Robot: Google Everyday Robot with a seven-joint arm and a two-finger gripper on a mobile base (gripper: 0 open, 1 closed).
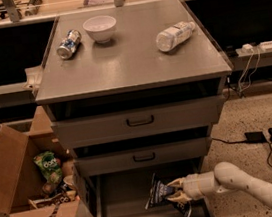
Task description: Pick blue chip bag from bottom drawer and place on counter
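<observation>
The blue chip bag point(160, 192), dark navy foil with white lettering, stands tilted above the floor of the open bottom drawer point(125, 210). My gripper point(177, 193) reaches in from the right and is shut on the bag's right side, holding it slightly raised. My white arm point(248, 185) stretches out to the lower right. The counter point(129, 61) is the flat grey cabinet top above.
On the counter lie a can point(68, 44), a white bowl point(100, 28) and a clear water bottle point(175, 35). Two shut drawers with black handles point(140, 121) sit above the open one. A cardboard box point(27, 196) with a green snack bag point(48, 167) stands at left. Cables lie at right.
</observation>
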